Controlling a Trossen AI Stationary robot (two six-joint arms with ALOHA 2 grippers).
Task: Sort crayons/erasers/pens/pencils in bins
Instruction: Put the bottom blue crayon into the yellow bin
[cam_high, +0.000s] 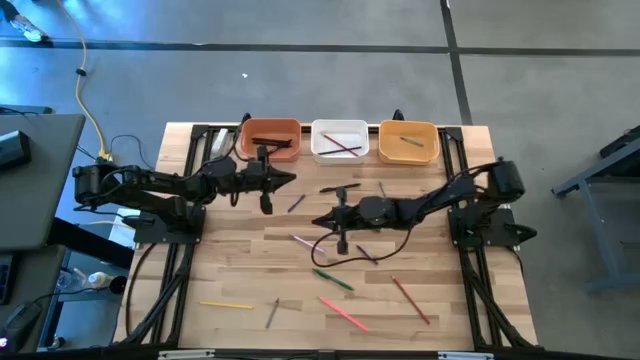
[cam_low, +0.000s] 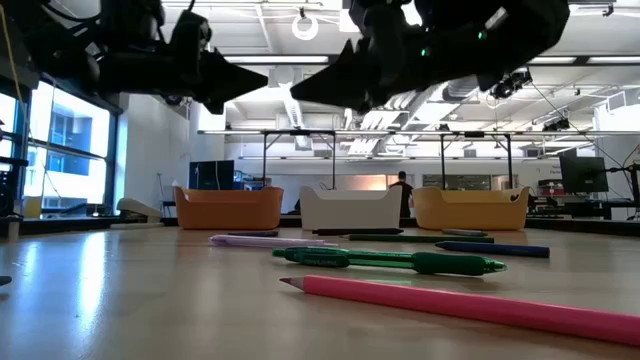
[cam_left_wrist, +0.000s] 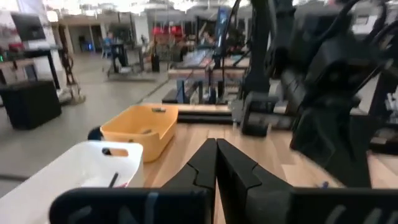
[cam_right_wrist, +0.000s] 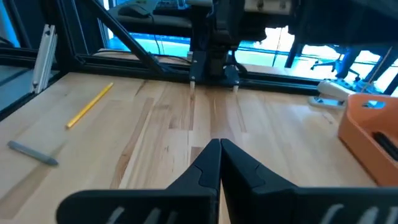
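**Both grippers closed, nothing held**

From above, the left gripper (cam_high: 290, 179) hangs just before the terracotta bin (cam_high: 268, 139), the right gripper (cam_high: 318, 222) mid-table among scattered sticks. Low down, a green pen (cam_low: 390, 261) lies behind a pink pencil (cam_low: 480, 305) (fingers pressed together, empty, per wrist views).

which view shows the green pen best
The low view: the green pen lies close, side-on, its whole length clear. The high view shows it as a thin green stroke on the table. Neither wrist view shows it.

An open-plan lab or workshop: exposed ceiling ducts (cam_low: 300, 25), metal-framed workbenches (cam_low: 300, 150), concrete floor (cam_high: 330, 60).
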